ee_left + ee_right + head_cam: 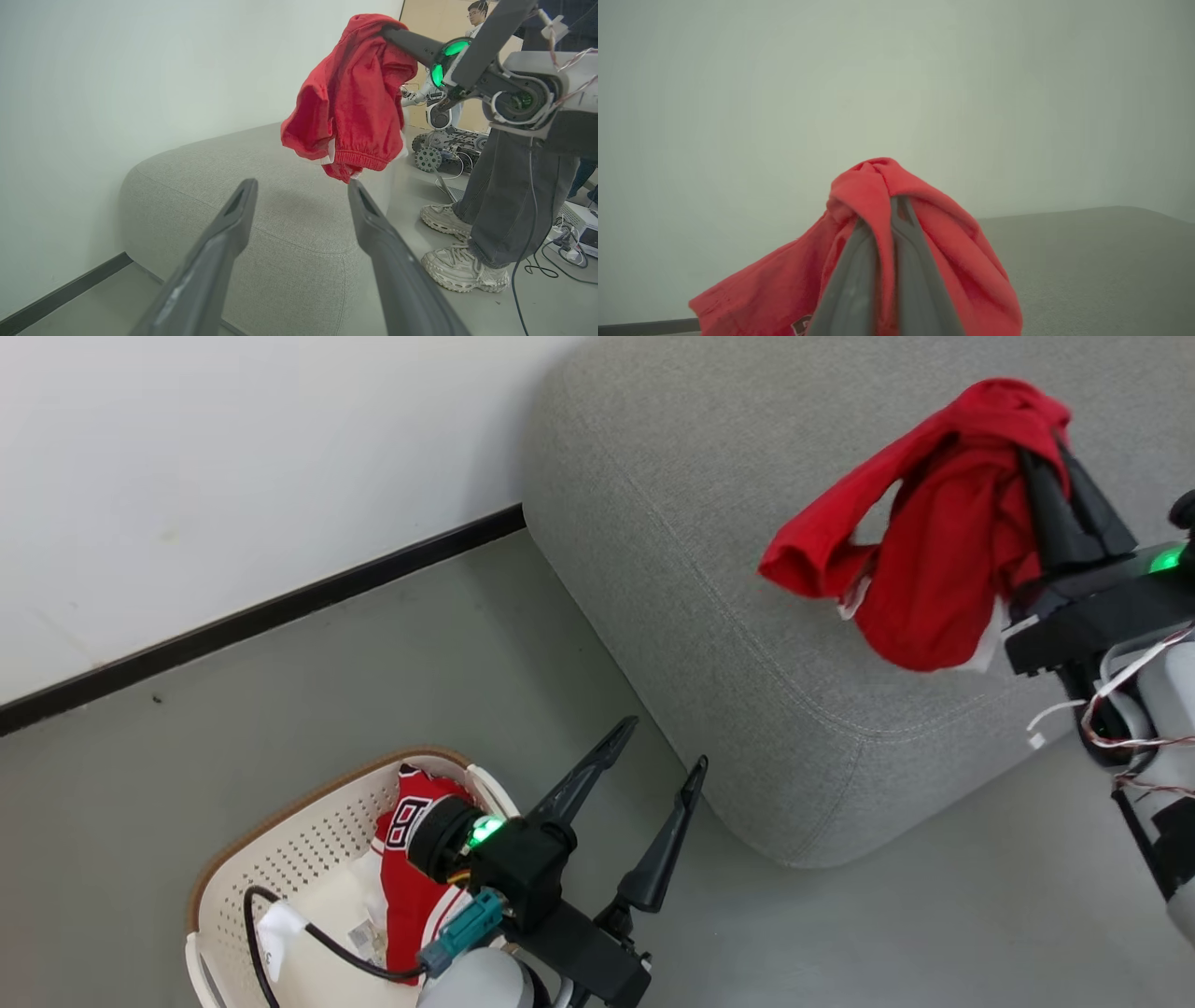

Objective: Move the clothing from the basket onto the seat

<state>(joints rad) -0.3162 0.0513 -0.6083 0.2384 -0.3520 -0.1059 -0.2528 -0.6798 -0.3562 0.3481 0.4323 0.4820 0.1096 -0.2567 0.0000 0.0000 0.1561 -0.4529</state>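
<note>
The right end effector [880,213] pinches a red garment [943,569] above the seat [709,523], while the left end effector [665,742] stands wide open, empty, near the basket [280,817].

Red clothing, one piece out of the basket [299,849]
One garment [934,551] hangs bunched above the grey seat [709,523]; the numbered jersey [406,887] lies inside.
</note>
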